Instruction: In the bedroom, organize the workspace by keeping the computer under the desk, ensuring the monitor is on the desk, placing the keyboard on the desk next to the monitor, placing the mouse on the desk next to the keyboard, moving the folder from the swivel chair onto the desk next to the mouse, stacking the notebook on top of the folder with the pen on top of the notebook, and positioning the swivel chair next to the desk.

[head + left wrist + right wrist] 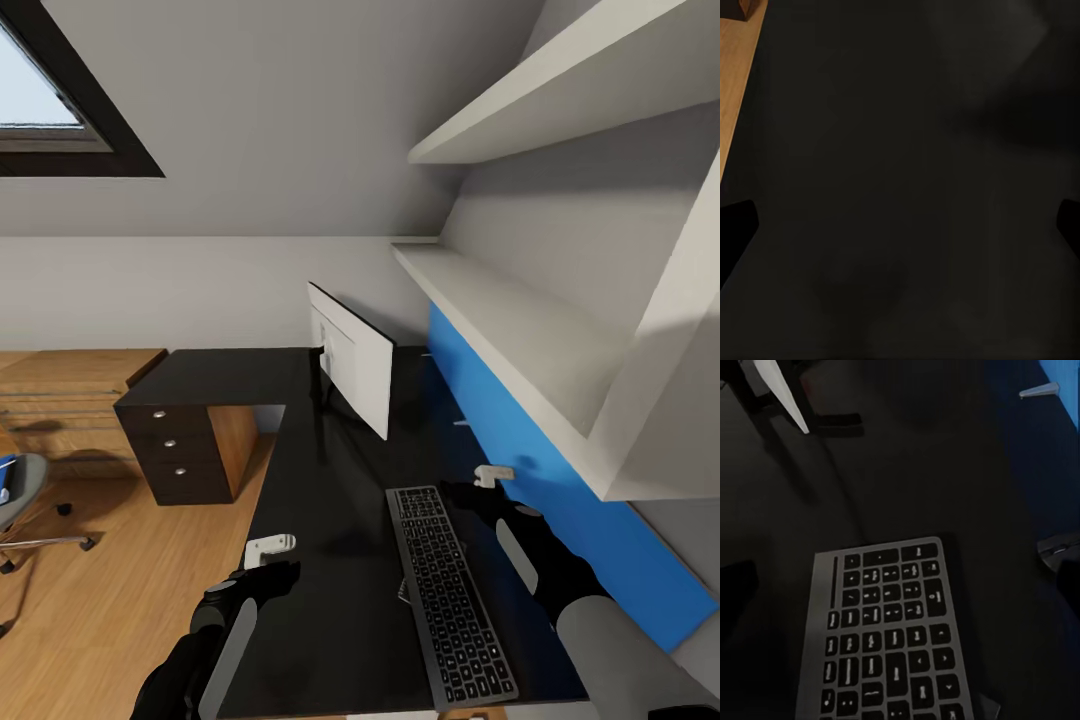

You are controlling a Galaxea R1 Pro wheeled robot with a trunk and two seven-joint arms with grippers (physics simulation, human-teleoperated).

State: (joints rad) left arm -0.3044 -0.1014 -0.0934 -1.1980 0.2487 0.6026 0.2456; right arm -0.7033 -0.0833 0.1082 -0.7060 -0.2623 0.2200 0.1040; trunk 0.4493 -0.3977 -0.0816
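Both grippers hover spread and empty over the desk [330,600]. Lying lengthwise toward the monitor [352,368], the keyboard [448,590] sits just beside the right gripper [492,478], probably nearer than the left gripper [270,553].

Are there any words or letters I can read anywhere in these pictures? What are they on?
Keyboard: the keys have pale marks on them, but they are too blurry to read as letters or numbers.
Monitor: its white back shows no readable label or brand.
Desk: no writing on it.
Nothing in these pictures can be read as a word, number or sign.
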